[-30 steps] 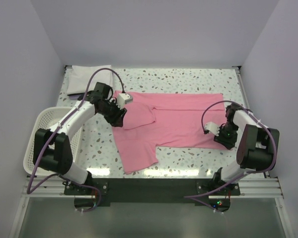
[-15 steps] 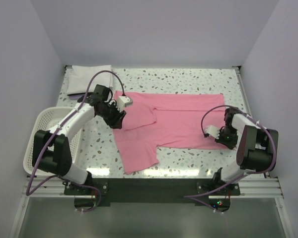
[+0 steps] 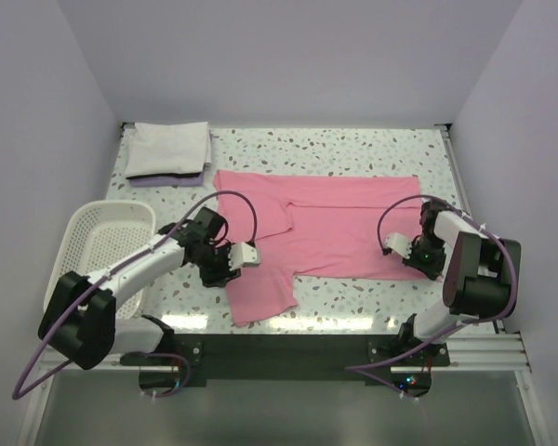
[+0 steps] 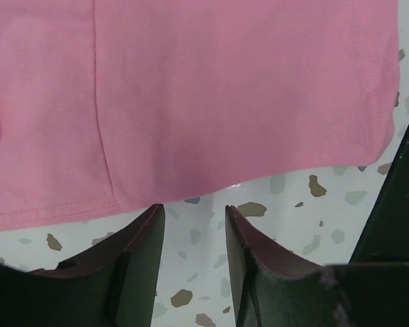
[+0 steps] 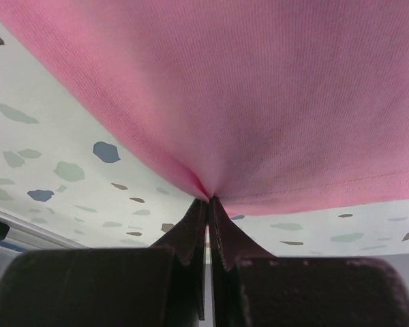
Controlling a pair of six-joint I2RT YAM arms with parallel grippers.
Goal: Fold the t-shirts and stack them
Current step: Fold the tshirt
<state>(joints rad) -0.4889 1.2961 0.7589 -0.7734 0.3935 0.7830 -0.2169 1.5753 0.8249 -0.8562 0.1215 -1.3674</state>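
I count three t-shirts and one basket. The pink t-shirt (image 3: 335, 223) lies spread flat across the middle of the bench (image 3: 353, 149). The white t-shirt (image 3: 167, 149) sits folded in the far left corner. My right end effector (image 5: 208, 201) is pressed together, pinching the pink t-shirt's near right edge. My left end effector (image 4: 194, 214) is spread and empty, just off the shirt's left edge. The basket (image 3: 98, 246) stands at the bench's left side.

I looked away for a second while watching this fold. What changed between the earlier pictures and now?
The left gripper swung from the far-left part of the pink t-shirt toward the near side of the table. It now sits open just short of the shirt's near-left edge, holding nothing. The right gripper barely moved but closed on the shirt's right edge. The folded white t-shirt and the basket stayed put.
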